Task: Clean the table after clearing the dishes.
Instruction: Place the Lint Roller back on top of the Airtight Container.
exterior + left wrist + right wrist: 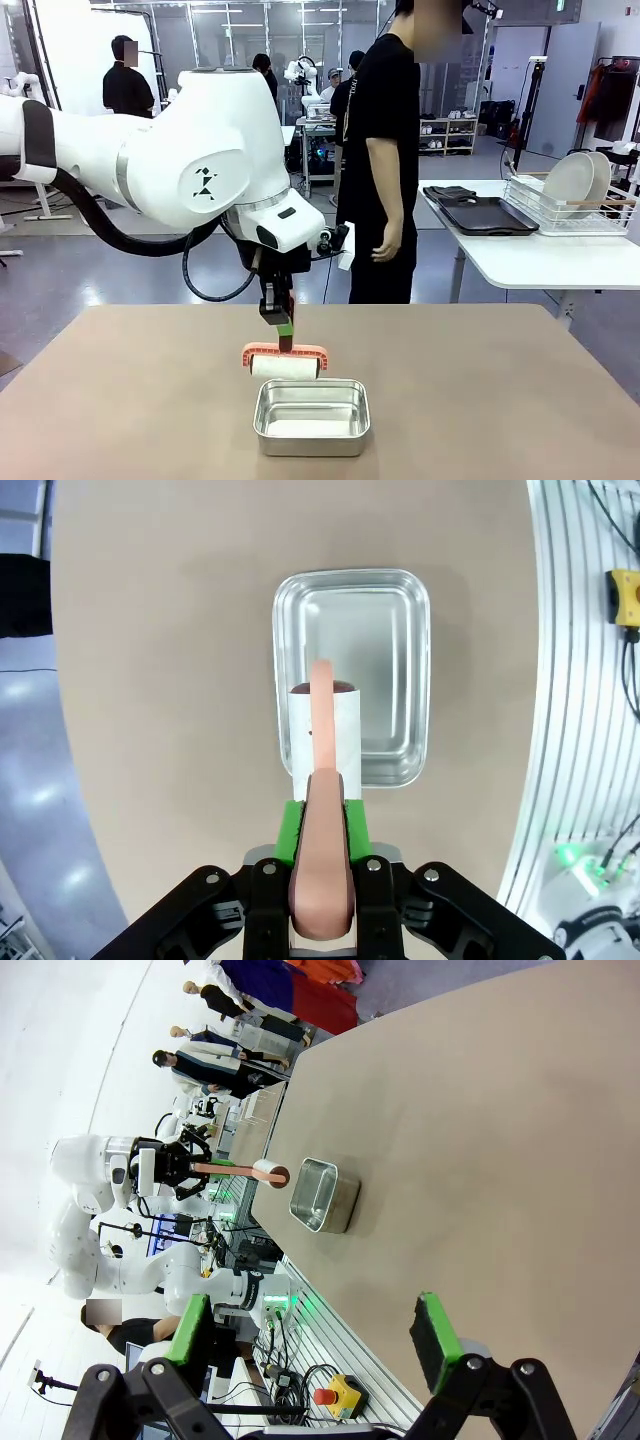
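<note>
I see no dishes on the table (120, 400); plates sit in a rack on the white side table, so clearing looks done and wiping remains. My left gripper (285, 335) clamps the pink handle of a lint roller (285, 365) above the steel pan. My right gripper (315, 1345) gapes wide, well away from the pan. The roller does not touch the rim.

My workplace: robotics lab. Evidence: other white robot arm (303, 75) at far bench, yellow emergency-stop box (335, 1395) with cabling, grey metal shelving (447, 135), white backdrop screen (95, 50), several people standing (128, 80).
</note>
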You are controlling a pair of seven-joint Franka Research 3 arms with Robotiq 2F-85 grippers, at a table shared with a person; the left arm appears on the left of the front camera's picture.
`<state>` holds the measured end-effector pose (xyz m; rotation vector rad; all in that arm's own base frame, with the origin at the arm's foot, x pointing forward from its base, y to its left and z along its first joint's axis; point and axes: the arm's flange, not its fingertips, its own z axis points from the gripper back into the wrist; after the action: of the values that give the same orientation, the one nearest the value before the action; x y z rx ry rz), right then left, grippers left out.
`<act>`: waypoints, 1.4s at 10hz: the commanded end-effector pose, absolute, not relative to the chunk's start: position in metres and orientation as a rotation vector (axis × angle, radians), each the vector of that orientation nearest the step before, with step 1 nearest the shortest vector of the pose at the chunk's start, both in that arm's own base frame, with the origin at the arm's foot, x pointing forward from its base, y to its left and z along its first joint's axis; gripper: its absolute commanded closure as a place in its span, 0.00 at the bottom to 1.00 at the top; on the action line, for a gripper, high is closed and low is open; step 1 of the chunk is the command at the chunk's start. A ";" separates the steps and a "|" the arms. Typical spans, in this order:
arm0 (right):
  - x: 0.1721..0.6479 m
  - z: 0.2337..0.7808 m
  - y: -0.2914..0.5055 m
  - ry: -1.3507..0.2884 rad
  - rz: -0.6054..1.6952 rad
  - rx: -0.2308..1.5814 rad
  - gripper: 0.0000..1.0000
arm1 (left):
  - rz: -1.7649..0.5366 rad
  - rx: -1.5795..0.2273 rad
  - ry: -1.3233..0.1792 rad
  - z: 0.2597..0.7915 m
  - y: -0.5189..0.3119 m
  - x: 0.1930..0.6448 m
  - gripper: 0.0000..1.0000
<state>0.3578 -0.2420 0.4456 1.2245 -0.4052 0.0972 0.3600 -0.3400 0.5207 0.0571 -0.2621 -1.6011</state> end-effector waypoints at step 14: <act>0.356 0.448 -0.240 -0.410 0.089 1.217 0.00 | -1.573 -0.006 -0.351 0.430 -0.363 0.400 0.79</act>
<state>0.3578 -0.2420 0.4456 1.2245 -0.4051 0.0971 0.3977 -0.3676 0.4330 -0.0370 -0.3189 -1.5575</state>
